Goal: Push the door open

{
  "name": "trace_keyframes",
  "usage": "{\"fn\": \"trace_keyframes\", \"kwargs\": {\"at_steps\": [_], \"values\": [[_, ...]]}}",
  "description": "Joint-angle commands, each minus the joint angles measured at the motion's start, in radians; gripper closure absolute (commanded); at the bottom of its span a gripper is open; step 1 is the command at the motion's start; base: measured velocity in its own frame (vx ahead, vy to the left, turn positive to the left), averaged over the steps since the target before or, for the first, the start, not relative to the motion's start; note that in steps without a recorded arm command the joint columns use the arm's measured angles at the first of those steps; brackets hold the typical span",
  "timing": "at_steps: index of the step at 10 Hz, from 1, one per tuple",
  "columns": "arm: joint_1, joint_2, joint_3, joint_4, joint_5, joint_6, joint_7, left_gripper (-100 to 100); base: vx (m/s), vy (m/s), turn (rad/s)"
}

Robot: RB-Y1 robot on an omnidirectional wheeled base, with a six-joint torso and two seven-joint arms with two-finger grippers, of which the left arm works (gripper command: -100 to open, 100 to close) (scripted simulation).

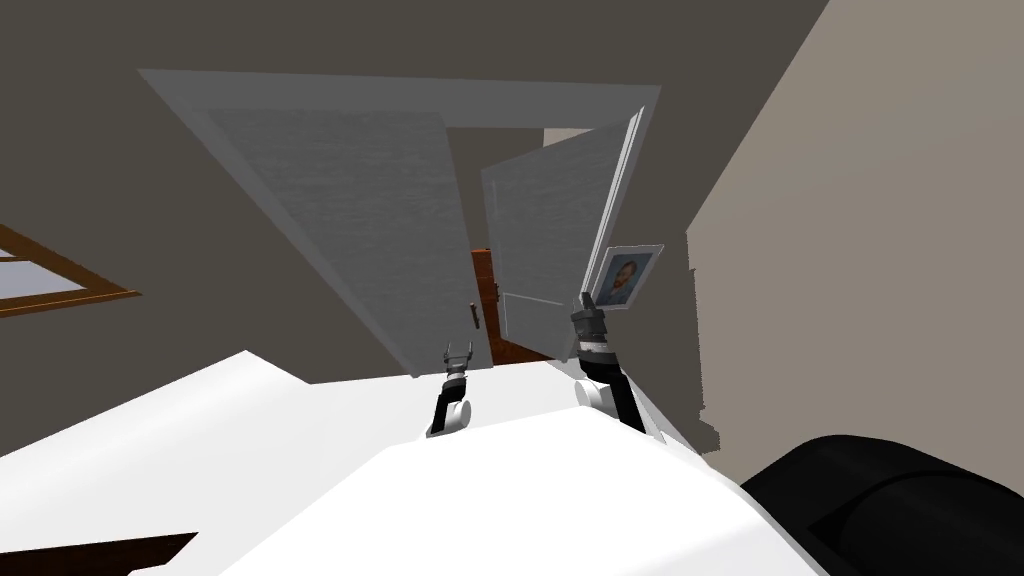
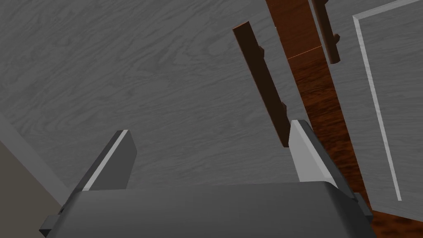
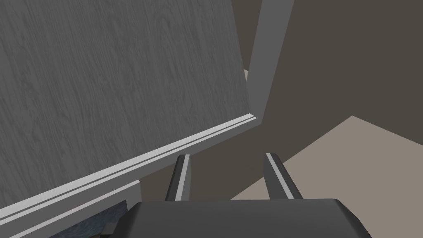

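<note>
— Where is the door, seen from the robot?
— Straight ahead. It is a grey double door with a wood pattern. The left door panel (image 1: pixel 350 220) lies flat in the door frame (image 1: pixel 400 88) and seems closed. The right door panel (image 1: pixel 550 230) stands partly open, swung away from the robot
— What is seen between the two panels?
— A narrow gap, and behind it a brown wooden floor (image 2: pixel 320 99). Each panel carries a dark brown bar: the near handle (image 2: pixel 260 78) is on the left door panel and the far handle (image 2: pixel 329 37) is on the right door panel
— How is the left claw?
— The left claw (image 2: pixel 210 130) points at the left door panel, close to its free edge. Its two fingers are wide apart and hold nothing. One finger (image 2: pixel 307 153) is just beside the end of the near handle. Whether the fingers touch the panel, one cannot tell
— And the right claw?
— The right claw (image 3: pixel 228 156) is raised at the hinge side of the right door panel, near the door frame. Its fingers are also apart, with nothing between them. A framed portrait (image 1: pixel 625 277) hangs on the wall (image 1: pixel 700 150) just beside this claw
</note>
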Motion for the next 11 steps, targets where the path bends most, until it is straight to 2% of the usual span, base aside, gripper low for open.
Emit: {"fn": "trace_keyframes", "kwargs": {"at_steps": [1,4,5,11], "values": [[-0.014,-0.004,-0.007,0.040,0.018,-0.008,0.035,-100,0.063,0.082,-0.169],[-0.047,-0.013,-0.017,0.118,0.047,-0.026,0.092,-100,0.062,0.087,-0.120],[-0.047,-0.013,-0.017,0.118,0.047,-0.026,0.092,-100,0.049,0.052,-0.045],[-0.108,-0.033,-0.034,0.259,0.101,-0.057,0.195,-100,0.058,0.068,-0.107]]}}
